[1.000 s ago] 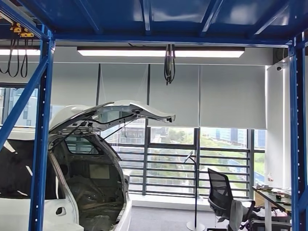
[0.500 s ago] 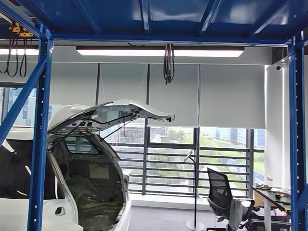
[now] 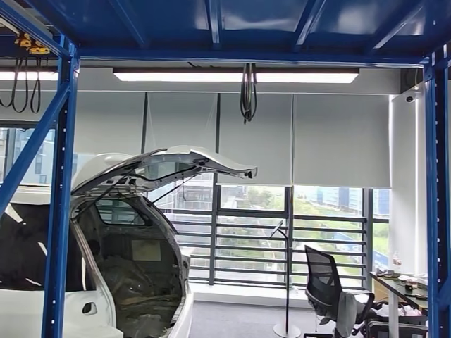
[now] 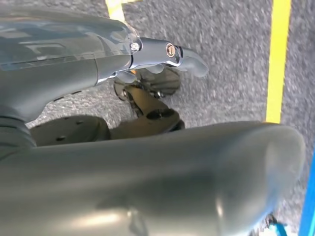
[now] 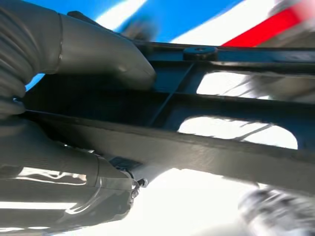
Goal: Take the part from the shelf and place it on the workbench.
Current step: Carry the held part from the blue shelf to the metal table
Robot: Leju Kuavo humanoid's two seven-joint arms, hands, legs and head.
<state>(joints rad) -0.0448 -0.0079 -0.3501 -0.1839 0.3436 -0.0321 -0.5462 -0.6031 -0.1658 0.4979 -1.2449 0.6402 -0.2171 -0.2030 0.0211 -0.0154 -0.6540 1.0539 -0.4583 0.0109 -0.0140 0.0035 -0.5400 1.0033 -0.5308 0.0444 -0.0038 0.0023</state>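
The head view looks out through a blue steel frame point(image 3: 58, 211) at a white car point(image 3: 90, 282) with its rear hatch point(image 3: 170, 163) raised and the bare boot open. Behind the car run tall windows point(image 3: 250, 232) with grey roller blinds point(image 3: 330, 141) pulled partway down, and a long ceiling light point(image 3: 234, 74) glows under the frame's top beam, with a loop of black cable point(image 3: 248, 91) hanging just below it. At lower right a black office chair point(image 3: 324, 289) stands near a floor lamp point(image 3: 287, 274), beside the edge of a desk point(image 3: 399, 285).

The right wrist view brings in what the head view lacks: the right hand point(image 5: 67, 123) grips the part point(image 5: 208, 123), a dark flat piece with long cut-out openings. The thick thumb point(image 5: 108, 54) presses on one face and the darker fingers point(image 5: 93, 191) curl against the other, so the part is pinched between them. Blue, white and red shapes behind it are blurred.

The left wrist view looks down at grey speckled floor point(image 4: 230, 64) marked with yellow lines point(image 4: 277, 59). The left hand point(image 4: 122, 69) holds nothing there; its thumb point(image 4: 178, 53) lies stretched out, and whether the other fingers are spread or curled cannot be told.
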